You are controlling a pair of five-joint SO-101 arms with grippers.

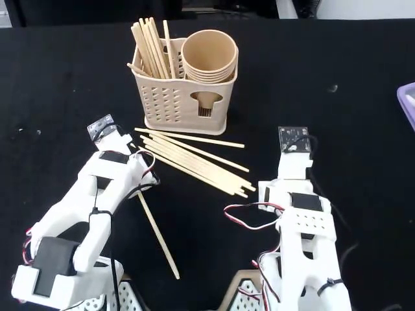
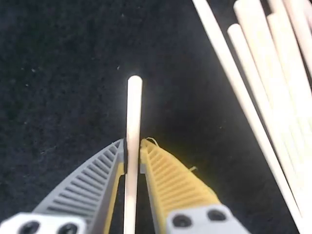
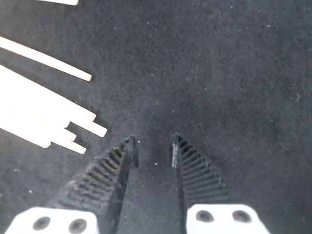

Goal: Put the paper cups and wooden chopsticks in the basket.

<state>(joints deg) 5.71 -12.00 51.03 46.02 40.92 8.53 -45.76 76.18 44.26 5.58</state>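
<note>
Left wrist view: clamps the left tool [image 2: 132, 146] on one wooden chopstick [image 2: 134, 105] lying near the loose pile [image 1: 194, 162]; holds the right tool [image 3: 152, 146] apart. Calls next for lifting it into the basket [image 1: 174, 107].

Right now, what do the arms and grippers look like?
The left arm and right arm are white with black motors and loose red, black and white wires. The left gripper is ribbed, grey and yellow; the right gripper ribbed black.
</note>
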